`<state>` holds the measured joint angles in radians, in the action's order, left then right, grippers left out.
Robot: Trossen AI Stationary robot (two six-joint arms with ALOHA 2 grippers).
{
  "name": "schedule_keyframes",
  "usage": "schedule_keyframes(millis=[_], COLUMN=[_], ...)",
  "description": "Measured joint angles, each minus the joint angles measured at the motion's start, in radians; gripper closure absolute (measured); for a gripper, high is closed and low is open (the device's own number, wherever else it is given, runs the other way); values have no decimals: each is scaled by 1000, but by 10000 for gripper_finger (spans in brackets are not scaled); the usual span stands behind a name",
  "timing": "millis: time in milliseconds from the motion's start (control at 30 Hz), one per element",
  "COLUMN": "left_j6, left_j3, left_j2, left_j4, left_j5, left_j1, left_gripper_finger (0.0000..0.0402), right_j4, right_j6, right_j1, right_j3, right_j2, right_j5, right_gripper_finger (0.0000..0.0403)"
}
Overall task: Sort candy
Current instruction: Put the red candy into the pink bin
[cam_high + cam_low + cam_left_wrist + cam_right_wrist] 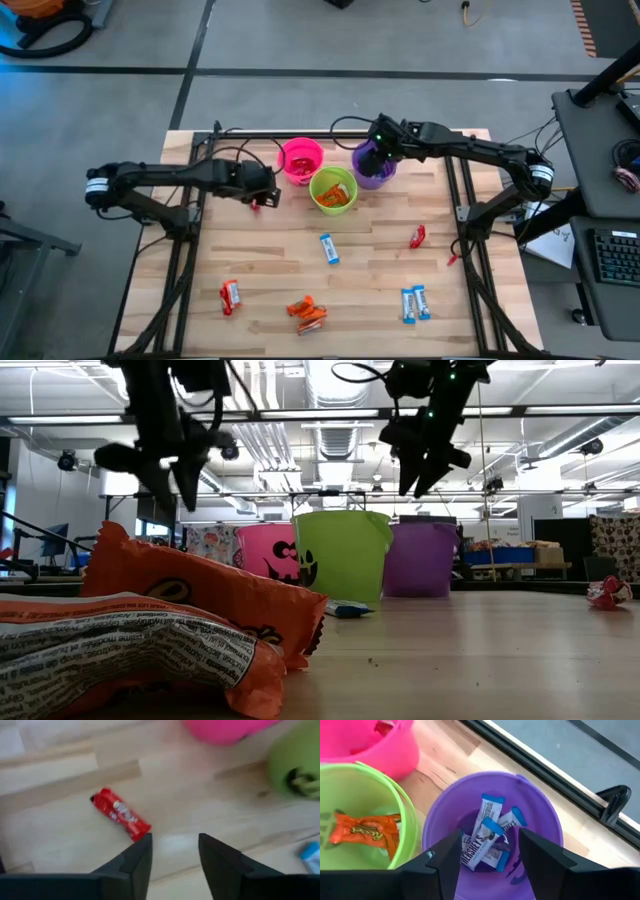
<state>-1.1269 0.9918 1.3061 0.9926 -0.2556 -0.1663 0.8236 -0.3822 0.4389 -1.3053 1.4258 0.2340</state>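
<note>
Three cups stand at the table's far middle: pink (301, 160), green (333, 189) and purple (373, 165). My right gripper (487, 855) hangs open above the purple cup (492, 827), where several blue-and-white candies (487, 832) lie on its bottom. An orange candy (365, 834) lies in the green cup (350, 785). My left gripper (175, 850) is open above the table, left of the pink cup, with a red candy (120, 813) lying flat on the wood just beyond its fingertips. More candy lies loose on the near half of the table.
Loose candies lie on the table: a blue one (329, 248) at the middle, a red one (417, 236) to the right, a red one (230, 296) at the near left, orange ones (307, 313) at the near middle, two blue ones (414, 303) at the near right.
</note>
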Motion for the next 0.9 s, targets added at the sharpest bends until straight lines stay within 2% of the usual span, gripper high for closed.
schedule_keyframes(millis=[233,367,533,700,900], left_j6=[-74,-76,-100,-105,-100], left_j3=[-181,-253,-283,-264,-224], left_j2=[36,66,120,182,245], left_j4=[-119,-201,-267,-273,-266], left_j5=[12,5,5,7,13], left_j1=[-59,-86,-96,-96,-96], left_gripper_finger=[207,204,212,239,313], right_j4=[2,2,2,2,2], right_j6=[40,57,83,101,141], right_j1=[0,0,0,0,0], right_j3=[-11,-11,-11,-11,-11], right_j2=[-3,-4,-4,-4,-5], right_j5=[-2,-2,-2,-1,0], right_gripper_finger=[211,211,211,211,211])
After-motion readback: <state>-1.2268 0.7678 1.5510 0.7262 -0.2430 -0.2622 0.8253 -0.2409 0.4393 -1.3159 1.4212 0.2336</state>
